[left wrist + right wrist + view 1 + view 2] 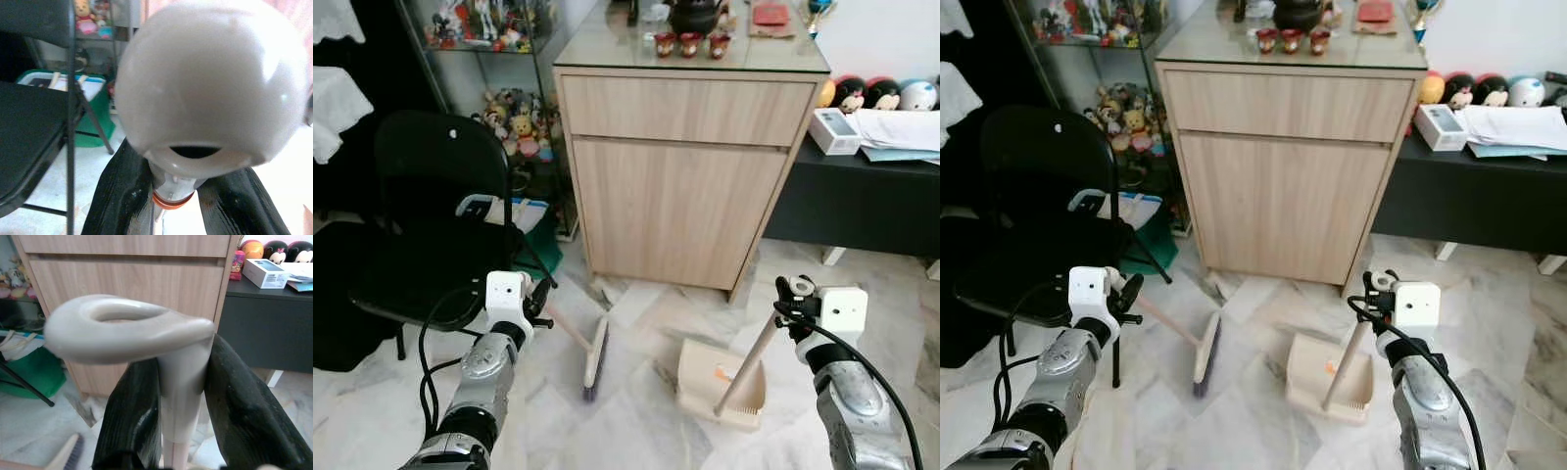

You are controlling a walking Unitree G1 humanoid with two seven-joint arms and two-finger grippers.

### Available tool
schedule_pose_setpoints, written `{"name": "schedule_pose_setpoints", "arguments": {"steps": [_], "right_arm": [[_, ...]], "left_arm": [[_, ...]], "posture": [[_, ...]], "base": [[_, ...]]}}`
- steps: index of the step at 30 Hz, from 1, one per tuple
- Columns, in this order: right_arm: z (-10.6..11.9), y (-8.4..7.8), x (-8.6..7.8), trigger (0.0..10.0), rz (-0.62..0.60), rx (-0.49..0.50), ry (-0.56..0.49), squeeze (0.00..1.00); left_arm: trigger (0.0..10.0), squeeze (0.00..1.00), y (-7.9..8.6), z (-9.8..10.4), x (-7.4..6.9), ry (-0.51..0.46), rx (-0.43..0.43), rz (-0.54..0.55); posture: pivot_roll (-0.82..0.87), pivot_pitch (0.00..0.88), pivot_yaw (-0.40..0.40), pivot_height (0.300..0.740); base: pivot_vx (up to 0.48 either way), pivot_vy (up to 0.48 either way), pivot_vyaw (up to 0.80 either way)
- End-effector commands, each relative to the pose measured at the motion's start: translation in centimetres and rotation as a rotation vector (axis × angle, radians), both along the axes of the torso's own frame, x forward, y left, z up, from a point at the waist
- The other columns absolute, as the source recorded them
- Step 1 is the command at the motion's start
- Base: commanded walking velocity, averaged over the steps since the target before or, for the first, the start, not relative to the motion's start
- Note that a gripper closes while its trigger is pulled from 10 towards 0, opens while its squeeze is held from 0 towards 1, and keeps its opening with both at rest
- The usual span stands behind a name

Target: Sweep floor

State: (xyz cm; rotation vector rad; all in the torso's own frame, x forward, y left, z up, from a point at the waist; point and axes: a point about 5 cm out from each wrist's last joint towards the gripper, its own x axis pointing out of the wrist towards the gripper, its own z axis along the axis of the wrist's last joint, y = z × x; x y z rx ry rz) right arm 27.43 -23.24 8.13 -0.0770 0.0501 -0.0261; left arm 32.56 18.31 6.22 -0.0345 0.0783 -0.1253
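A small broom [594, 358] rests its dark bristles on the marble floor before the wooden cabinet [685, 186]. Its pale handle runs up and left into my left gripper [540, 299], which is shut on it; the handle's rounded end cap [208, 83] looms in the left wrist view between the black fingers [122, 196]. A cream dustpan [722, 384] stands on the floor to the right of the broom. Its long handle [749, 364] rises to my right gripper [790, 305], which is shut on it just below the looped top [127, 328].
A black folding chair [426, 215] stands at the left, close to my left arm. Behind it are a green bag [533, 240] and a glass shelf of toys [514, 122]. A dark low table [862, 201] with papers and a box stands at the right.
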Motion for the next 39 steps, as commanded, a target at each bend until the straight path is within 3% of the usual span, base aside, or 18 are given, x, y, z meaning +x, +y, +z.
{"name": "schedule_pose_setpoints", "arguments": {"steps": [1, 15, 24, 39], "right_arm": [[1.09, 0.11, 0.55, 10.0, 0.003, -0.012, -0.052, 0.0], [1.32, 0.21, 0.48, 10.0, 0.009, 0.003, -0.063, 0.0], [1.27, 0.27, 0.5, 10.0, 0.007, 0.02, -0.061, 0.0], [1.39, 0.11, 0.55, 10.0, 0.005, -0.005, -0.065, 0.0]], "left_arm": [[10.0, 0.0, 0.67, 0.96, 0.39, -0.041, 0.01, 0.019], [10.0, 0.0, 0.73, 1.02, 0.35, -0.046, 0.006, 0.018], [10.0, 0.0, 0.7, 0.97, 0.33, -0.041, 0.02, 0.009], [10.0, 0.0, 0.65, 0.94, 0.3, -0.043, 0.02, 0.009]], "posture": [[0.03, 0.066, 0.012, 0.74], [0.03, 0.094, 0.011, 0.74], [0.03, 0.097, 0.016, 0.74], [0.03, 0.097, 0.014, 0.74]], "base": [[0.0, 0.0, 0.8], [0.0, 0.0, 0.75], [0.0, 0.0, 0.0], [0.0, -0.315, 0.31]]}}
